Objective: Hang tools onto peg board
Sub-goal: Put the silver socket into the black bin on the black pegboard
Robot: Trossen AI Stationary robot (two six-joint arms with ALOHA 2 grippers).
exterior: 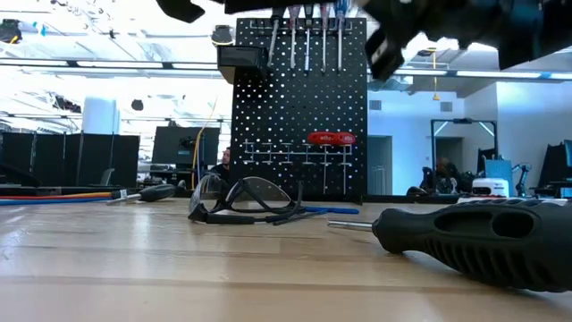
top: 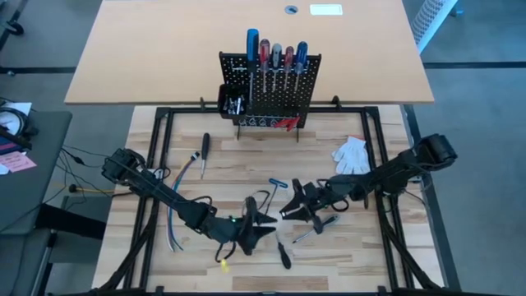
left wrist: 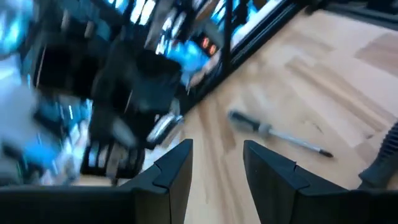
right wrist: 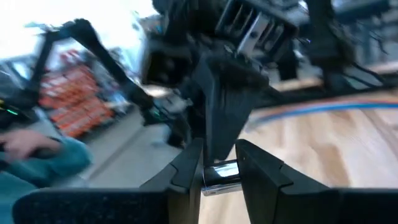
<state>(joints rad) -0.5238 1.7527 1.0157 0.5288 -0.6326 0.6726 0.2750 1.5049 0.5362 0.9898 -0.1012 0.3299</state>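
Black peg board [top: 271, 86] upright at table's far edge, screwdrivers hung along its top.
Right gripper [right wrist: 219, 163] clamped on a small silver bit [right wrist: 221, 175], mid-table facing left gripper [left wrist: 217, 163], whose fingers stand apart, empty. Black-handled screwdriver [exterior: 483, 240] lies on wood near the front; white glove [top: 352, 154] right.

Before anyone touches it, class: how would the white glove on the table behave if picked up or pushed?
The white glove lies crumpled and flat, so it is probably soft and would flop when lifted. It looks thin, likely light. Pushed across the bare wooden table, it would probably bunch or slide, not roll.
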